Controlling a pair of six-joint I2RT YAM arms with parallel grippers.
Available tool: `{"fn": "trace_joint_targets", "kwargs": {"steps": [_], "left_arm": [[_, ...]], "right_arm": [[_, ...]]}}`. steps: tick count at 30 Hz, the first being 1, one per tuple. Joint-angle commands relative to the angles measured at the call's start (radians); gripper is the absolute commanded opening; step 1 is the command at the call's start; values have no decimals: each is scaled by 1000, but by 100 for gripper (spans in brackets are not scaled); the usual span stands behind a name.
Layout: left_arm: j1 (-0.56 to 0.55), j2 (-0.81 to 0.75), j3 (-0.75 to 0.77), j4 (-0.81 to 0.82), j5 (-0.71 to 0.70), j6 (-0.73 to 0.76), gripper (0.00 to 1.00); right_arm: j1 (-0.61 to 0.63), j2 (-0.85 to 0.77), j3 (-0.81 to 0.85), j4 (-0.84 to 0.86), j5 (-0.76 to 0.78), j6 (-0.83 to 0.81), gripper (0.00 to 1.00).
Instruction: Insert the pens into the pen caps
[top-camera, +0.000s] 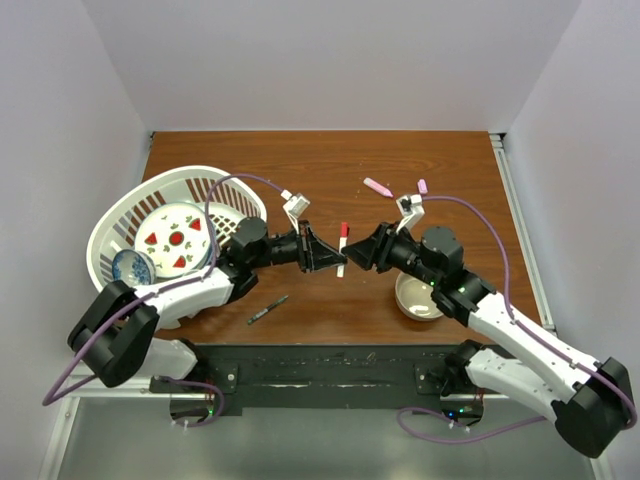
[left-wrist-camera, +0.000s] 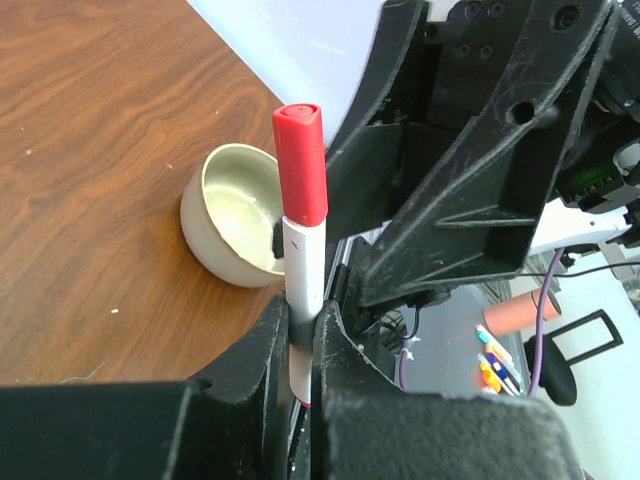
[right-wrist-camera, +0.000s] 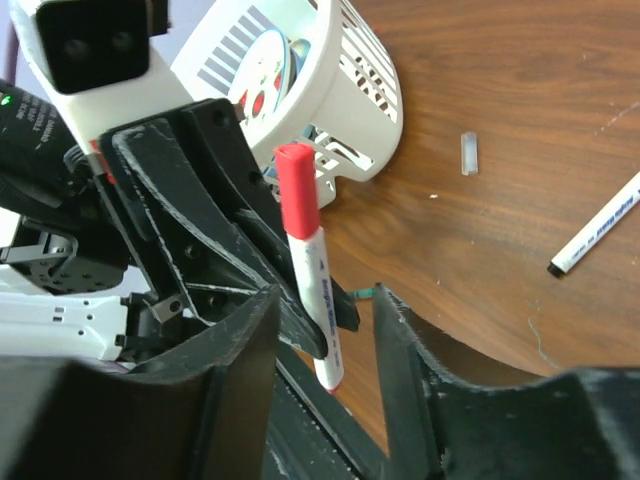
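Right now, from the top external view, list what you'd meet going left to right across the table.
white basket → dark grey pen → red-capped white pen → pink pen → pale pink cap. The beige bowl overlaps the cap's position, so it is left out.

Wooden table (top-camera: 300, 160): brown grained top, closed in by pale walls (top-camera: 330, 60) on three sides. White basket (top-camera: 180, 172): slotted plastic, standing on my left half of the table. Inside it lie a round plate (top-camera: 175, 238) printed with red strawberries and, just beside the plate on the near side, a small blue-patterned bowl (top-camera: 132, 267). Beige bowl (top-camera: 415, 300): upright on my right half, near the front edge, well apart from the basket. My left wrist view shows this bowl (left-wrist-camera: 232, 215) with a paler inside, resting on the wood (left-wrist-camera: 100, 150). My right wrist view shows the basket's slotted wall (right-wrist-camera: 350, 90) and part of the plate (right-wrist-camera: 262, 75).
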Motion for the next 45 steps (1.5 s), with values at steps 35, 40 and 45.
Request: {"fn": "trace_joint_targets", "kwargs": {"steps": [35,40,45], "left_arm": [[4,-145,-52,74,144,57,0],[2,-131,-33,123,167,26,0],[4,-122,-20,138,147,23,0]], "right_arm": [[4,68,236,-43,-180,-95,22],[4,61,193,-43,-237,-106,9],[5,42,155,-65,-279,-109,0]]}}
